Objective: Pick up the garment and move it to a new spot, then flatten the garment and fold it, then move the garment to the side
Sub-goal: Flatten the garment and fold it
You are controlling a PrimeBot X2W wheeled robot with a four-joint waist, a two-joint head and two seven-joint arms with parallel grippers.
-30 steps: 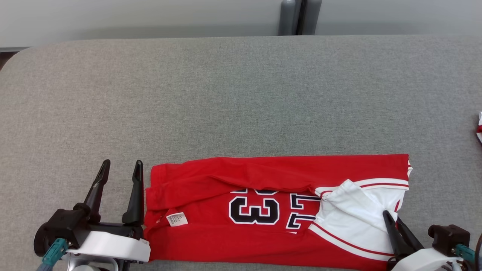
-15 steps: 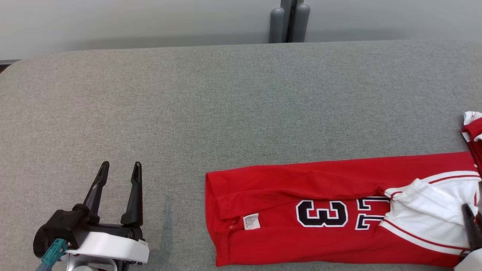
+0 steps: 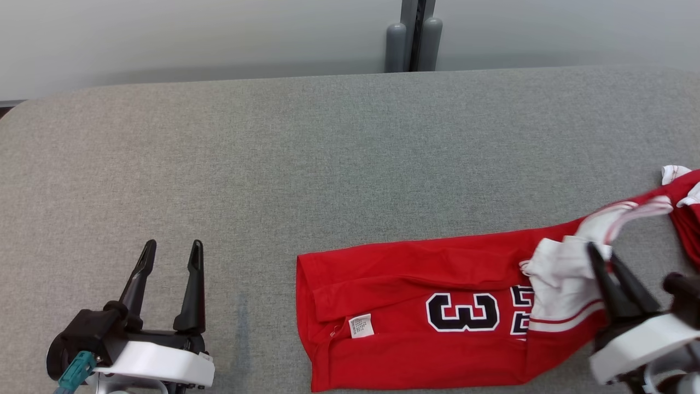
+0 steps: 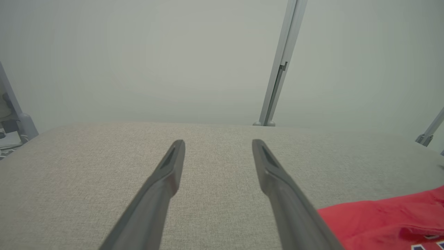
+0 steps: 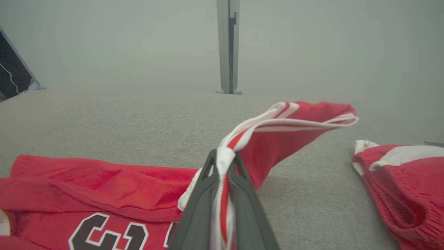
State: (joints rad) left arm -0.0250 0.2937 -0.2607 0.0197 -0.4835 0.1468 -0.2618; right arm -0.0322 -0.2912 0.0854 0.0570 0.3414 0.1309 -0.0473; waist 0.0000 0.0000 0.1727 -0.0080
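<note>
**Right gripper pinches the jersey's trimmed end; left gripper stands open**

From my station, the garment (image 3: 415, 306) sits in the lower middle to lower right of the head view. It is a red jersey folded into a long band on the grey table (image 3: 328, 164). Its left end lies flat, with a small white label (image 3: 361, 325) near the lower left corner and a black numeral 3 (image 3: 462, 312) facing up.

Its right end is lifted off the surface. The right gripper (image 3: 601, 253), at the lower right of the frame, has its two dark fingers pressed together on the white-and-red trim (image 5: 277, 119). In the right wrist view I see that trim bunched and running down between the fingers. A red flap hangs in the air beyond the tips.

The left gripper (image 3: 174, 244) stands at the lower left of the head view, fingers spread wide and holding nothing. Its tips are over bare table, well apart from the garment's left edge. In the left wrist view a red corner of the garment shows at the lower right, beside the right-hand finger.

A second red piece (image 3: 686, 219) with white edging lies at the right edge of the head view, close to the lifted end. I cannot tell whether the two touch. A grey post (image 3: 411, 35) stands at top centre, beyond the table's far edge, against a pale wall (image 3: 164, 38).
</note>
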